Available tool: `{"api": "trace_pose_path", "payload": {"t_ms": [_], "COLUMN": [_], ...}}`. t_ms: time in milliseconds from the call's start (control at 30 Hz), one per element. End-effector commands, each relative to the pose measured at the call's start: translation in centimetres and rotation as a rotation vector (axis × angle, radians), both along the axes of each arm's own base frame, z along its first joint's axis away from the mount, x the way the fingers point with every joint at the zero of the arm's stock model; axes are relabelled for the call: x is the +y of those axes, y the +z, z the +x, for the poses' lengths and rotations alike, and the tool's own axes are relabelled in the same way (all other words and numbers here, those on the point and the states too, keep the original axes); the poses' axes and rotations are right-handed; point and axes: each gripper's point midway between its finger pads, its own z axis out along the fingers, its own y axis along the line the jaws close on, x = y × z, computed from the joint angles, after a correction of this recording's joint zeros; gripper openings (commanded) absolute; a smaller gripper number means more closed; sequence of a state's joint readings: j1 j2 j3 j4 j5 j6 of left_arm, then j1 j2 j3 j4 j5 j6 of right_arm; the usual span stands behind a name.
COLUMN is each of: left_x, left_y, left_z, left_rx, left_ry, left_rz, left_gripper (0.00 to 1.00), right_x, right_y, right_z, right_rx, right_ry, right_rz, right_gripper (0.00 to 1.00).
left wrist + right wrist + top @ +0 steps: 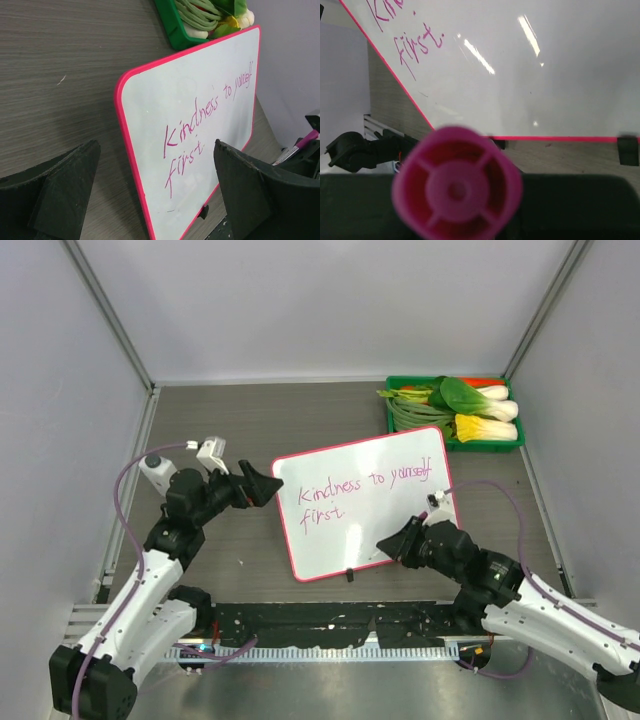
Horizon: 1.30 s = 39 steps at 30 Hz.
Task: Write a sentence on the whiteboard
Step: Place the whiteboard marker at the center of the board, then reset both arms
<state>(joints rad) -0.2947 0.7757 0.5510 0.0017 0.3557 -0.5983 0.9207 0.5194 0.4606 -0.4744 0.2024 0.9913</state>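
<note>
- The flat white whiteboard with the thin pink-red frame (372, 535) lies askew in the middle of the grey wood-grain table (220, 420). One far corner sits close to the green plastic tray (392, 426) of leafy vegetables (470, 410).
- The pink handwritten sentence (365, 490), "Kindness to yourself first.", runs in two lines across the board's far half and looks complete to me, full stop included.
- The left hand (268, 485) stands spread wide and holds nothing, right at the board's far-left corner. From here I can't tell whether a finger touches the frame.
  - With nothing pinning it, the glossy board could slide or spin on the table if either arm nudges it, perhaps into the tray.
- The right hand (398, 543) is clamped on the slim pink marker pen (457, 182), over the board's near-right part, below the writing. I can't tell whether the tip is on the surface.
  - If that arm lifts away at a slant, the tip could drag a stray line across the white.
  - A low sweep to the left could smear "first." if the ink is wet.
- The small black clips (349, 573) on the near edge could catch a passing finger and tug the board.
</note>
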Motion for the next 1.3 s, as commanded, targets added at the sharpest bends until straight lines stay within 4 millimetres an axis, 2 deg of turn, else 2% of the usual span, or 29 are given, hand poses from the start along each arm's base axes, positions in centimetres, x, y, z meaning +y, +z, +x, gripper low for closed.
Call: {"api": "trace_pose_path", "payload": {"t_ms": [0,233,400,500,633,667,733,767,900,1000,1033,1067,1100,1133,1167,1200,1233,1267], "left_x": [0.4,0.8,1.3,1.6,1.6,1.6,1.8,1.9,2.4,2.4,2.5,2.5,2.5,2.5,2.5,2.3,2.2,1.9], "left_y": [1.2,1.5,2.2,2.1,1.7,1.5,1.3,1.2,0.3,-0.4,-0.7,-1.0,-1.3,-1.5,-1.8,-1.8,-1.9,-2.2], "left_z": [0.3,1.2,1.9,2.2,2.6,2.7,2.9,3.1,3.6,4.0,4.1,4.1,4.2,4.2,4.2,4.1,4.1,4.0], "left_rx": [0.001,0.007,-0.002,0.011,0.033,0.041,0.055,0.063,0.115,0.154,0.168,0.184,0.204,0.219,0.239,0.251,0.264,0.288], "left_ry": [0.034,0.07,0.116,0.141,0.153,0.155,0.171,0.183,0.23,0.244,0.249,0.253,0.255,0.254,0.249,0.235,0.223,0.205], "left_rz": [0.003,0.019,0.016,0.016,0.016,0.019,0.024,0.028,0.029,0.036,0.04,0.045,0.055,0.064,0.079,0.088,0.1,0.109], "left_gripper": [1.0,0.99,1.0,1.0,1.0,1.0,1.0,1.0,1.0,1.0,1.0,1.0,1.0,1.0,1.0,1.0,1.0,1.0], "right_x": [0.2,-1.2,-1.4,-1.9,-2.4,-2.4,-2.8,-3.0,-2.7,-1.7,-1.5,-1.1,-0.4,0.4,1.1,2.5,3.3,4.3], "right_y": [-2.7,-5.8,-6.9,-7.8,-7.1,-6.9,-6.1,-5.4,-2.9,0.0,0.1,1.8,1.8,4.2,4.5,7.0,7.3,9.5], "right_z": [-3.5,-6.5,-7.2,-7.3,-6.3,-6.1,-5.4,-4.9,-2.9,-0.9,-0.3,0.7,1.3,2.0,2.7,3.2,3.6,4.1], "right_rx": [0.252,0.449,0.506,0.524,0.468,0.454,0.409,0.38,0.263,0.129,0.116,0.051,0.038,-0.032,-0.043,-0.117,-0.138,-0.203], "right_ry": [-0.017,-0.05,-0.07,-0.098,-0.132,-0.134,-0.147,-0.163,-0.162,-0.119,-0.119,-0.103,-0.086,-0.046,-0.035,0.018,0.047,0.08], "right_rz": [0.129,0.132,0.129,0.111,0.112,0.113,0.097,0.097,0.066,0.024,-0.015,-0.028,-0.066,-0.063,-0.079,-0.045,-0.058,-0.032], "right_gripper": [0.01,0.04,0.19,0.32,0.53,0.54,0.66,0.79,0.8,0.81,0.81,0.81,0.81,0.8,0.81,0.85,0.88,0.95]}}
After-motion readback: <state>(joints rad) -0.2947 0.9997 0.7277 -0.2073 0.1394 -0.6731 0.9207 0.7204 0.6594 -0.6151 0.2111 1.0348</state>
